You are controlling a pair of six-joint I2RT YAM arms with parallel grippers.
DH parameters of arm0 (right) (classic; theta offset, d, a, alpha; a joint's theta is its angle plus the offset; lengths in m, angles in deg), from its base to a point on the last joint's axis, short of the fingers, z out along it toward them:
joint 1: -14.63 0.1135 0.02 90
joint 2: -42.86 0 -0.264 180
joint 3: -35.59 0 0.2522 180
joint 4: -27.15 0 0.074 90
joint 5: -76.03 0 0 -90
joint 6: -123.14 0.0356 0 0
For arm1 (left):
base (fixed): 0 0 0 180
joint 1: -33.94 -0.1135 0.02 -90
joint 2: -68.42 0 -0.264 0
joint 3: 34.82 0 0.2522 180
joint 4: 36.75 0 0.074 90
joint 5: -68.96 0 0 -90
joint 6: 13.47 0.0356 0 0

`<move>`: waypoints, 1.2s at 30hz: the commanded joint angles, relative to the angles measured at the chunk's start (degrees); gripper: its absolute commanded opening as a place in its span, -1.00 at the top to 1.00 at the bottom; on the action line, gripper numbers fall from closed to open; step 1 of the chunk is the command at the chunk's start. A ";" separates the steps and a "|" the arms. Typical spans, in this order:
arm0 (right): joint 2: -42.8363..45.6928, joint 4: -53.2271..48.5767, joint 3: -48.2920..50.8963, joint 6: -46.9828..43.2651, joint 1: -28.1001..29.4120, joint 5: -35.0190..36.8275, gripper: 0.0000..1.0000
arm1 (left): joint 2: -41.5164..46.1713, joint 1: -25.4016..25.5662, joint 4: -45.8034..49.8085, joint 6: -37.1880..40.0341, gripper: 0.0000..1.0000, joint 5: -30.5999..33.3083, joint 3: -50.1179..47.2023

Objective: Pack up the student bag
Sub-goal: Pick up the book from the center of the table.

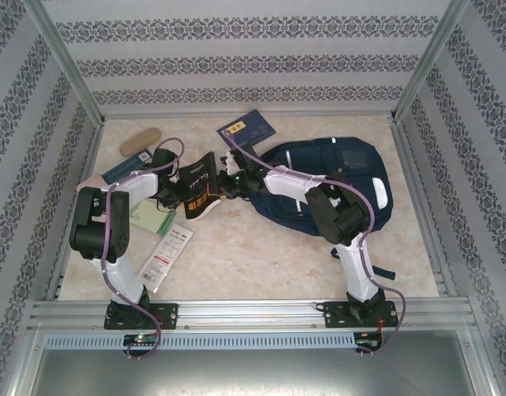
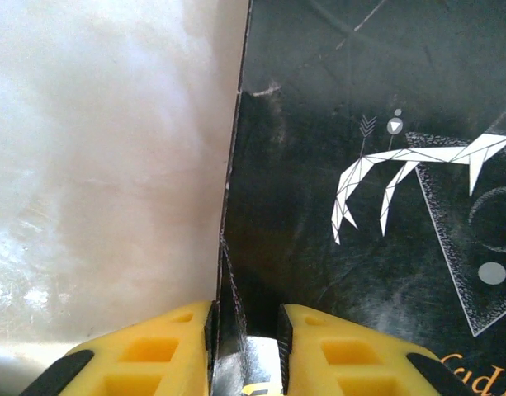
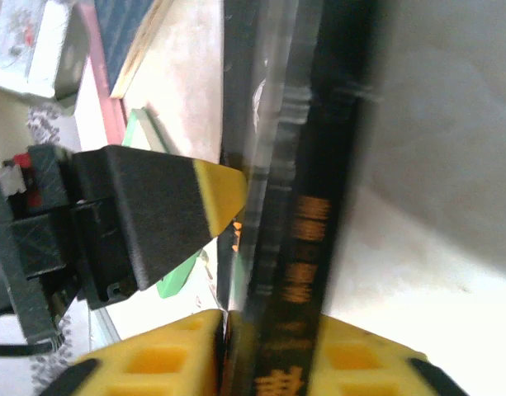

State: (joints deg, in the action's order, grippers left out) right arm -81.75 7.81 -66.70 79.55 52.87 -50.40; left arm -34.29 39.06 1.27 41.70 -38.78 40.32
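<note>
Bag (image 1: 319,158): navy; lies flat on the right half of the table (image 1: 261,256), partly under the right arm
Book (image 1: 201,196): black; stands on edge just left of the bag, between the two grippers
Left gripper (image 1: 180,191): at the book's left side in the top view; its wrist view shows yellow fingers (image 2: 153,359) partly open at the cover's edge (white line-drawn figure on the cover)
Right gripper (image 1: 229,186): at the book's right side; its wrist view shows fingers (image 3: 376,367) pinched on the edge with orange lettering; a yellow-tipped left finger presses the book's other face
Loose items (top view): blue booklet (image 1: 246,128) at the far edge; tan case (image 1: 139,140) far left; green pad (image 1: 153,219) and white packet (image 1: 166,256) by the left arm
</note>
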 commanded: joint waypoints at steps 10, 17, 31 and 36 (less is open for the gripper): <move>8.09 8.38 2.92 3.54 -3.98 -4.17 1.00 | 6.12 -2.44 -3.75 -5.11 -0.36 -15.62 -0.68; 14.61 18.25 5.74 10.99 -7.92 -8.67 1.00 | 9.27 -4.25 -21.64 -18.63 -0.84 -27.33 -3.48; 14.60 36.81 8.29 26.10 -9.46 -13.12 1.00 | 4.75 -4.33 -56.74 -44.52 -0.84 -33.56 -7.91; 13.83 37.01 8.11 26.23 -9.29 -13.12 1.00 | 4.32 -4.33 -64.13 -49.32 -0.70 -34.51 -8.19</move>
State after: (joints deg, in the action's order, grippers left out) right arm -68.20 37.38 -58.13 105.02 42.91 -60.36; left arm -29.57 35.04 -52.07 -1.84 -71.17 32.39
